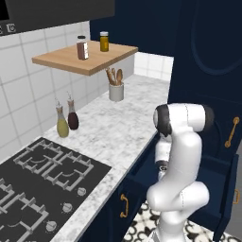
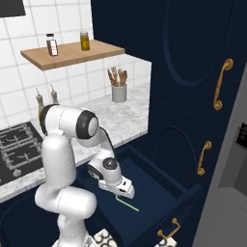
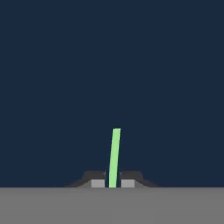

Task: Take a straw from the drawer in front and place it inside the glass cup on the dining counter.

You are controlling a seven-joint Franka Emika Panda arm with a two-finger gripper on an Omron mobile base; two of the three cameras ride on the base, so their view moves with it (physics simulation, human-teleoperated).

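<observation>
Reaching down into the open navy drawer (image 2: pixel 159 181), gripper (image 2: pixel 119 194) still partly open around the light-green straw (image 2: pixel 127 203), finger tips (image 3: pixel 98 182) on both sides of one end, not yet touching it, in the hand view. Straw lying flat on the dark drawer floor, free end pointing away from the hand toward the drawer's front wall, with bare floor on either side and well apart from the side walls. Drawer pulled far out below the marbled counter (image 1: pixel 118 137), its front panel with a brass handle (image 2: pixel 168 229) at the near edge. Just right of the drawer, tall navy cabinet fronts (image 2: pixel 193 96) with curved brass handles rising close beside, narrowing the room on that side. White arm folded over the counter edge, elbow high above the drawer mouth. On the counter behind: a grey holder of wooden utensils (image 1: pixel 116 89), two oil bottles (image 1: pixel 67 121) near the tiled wall, a black gas hob (image 1: pixel 42 179) to the left. Above, a wooden shelf (image 1: pixel 85 59) carrying two spice jars (image 1: pixel 93 45), its front edge overhanging the counter.
</observation>
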